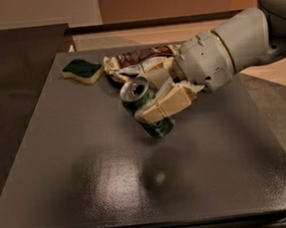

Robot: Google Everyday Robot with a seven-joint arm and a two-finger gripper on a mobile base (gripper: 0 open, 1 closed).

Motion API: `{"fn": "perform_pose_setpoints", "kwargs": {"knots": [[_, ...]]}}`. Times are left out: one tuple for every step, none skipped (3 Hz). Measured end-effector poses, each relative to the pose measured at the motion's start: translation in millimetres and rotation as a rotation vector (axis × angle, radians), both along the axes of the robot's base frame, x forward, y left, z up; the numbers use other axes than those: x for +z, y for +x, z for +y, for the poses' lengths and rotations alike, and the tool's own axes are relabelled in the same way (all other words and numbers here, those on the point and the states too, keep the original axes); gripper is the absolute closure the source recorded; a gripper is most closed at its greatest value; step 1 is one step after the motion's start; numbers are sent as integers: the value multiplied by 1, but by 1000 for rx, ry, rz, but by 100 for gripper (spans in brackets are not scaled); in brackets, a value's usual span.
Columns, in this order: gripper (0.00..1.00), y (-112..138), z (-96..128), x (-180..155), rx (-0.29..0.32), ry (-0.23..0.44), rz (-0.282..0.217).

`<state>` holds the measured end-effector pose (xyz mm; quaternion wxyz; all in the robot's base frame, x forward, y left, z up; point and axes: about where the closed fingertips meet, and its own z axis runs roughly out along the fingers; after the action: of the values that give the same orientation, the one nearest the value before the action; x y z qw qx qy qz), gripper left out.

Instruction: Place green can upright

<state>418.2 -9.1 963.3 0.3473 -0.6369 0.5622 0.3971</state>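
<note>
The green can (141, 102) is shiny green with a silver top and pull-tab opening. It is tilted, its top facing up and toward the camera, held above the dark table (89, 190) near the middle. My gripper (149, 103) comes in from the right and is shut on the can. One cream finger (164, 104) lies across the can's front side; the other finger is behind the can. The can's lower end (159, 128) sticks out below the finger.
A green-topped yellow sponge (82, 71) lies at the table's back left. A crumpled brown and cream snack bag (138, 61) lies behind the can. The white arm (227, 51) spans the right side. The table's front edge runs along the bottom.
</note>
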Motion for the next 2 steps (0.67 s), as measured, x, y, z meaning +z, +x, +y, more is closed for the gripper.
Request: {"fn": "perform_pose_setpoints", "kwargs": {"knots": [[100, -2, 0, 1, -3, 12, -8], [100, -3, -3, -3, -15, 111, -22]]}}
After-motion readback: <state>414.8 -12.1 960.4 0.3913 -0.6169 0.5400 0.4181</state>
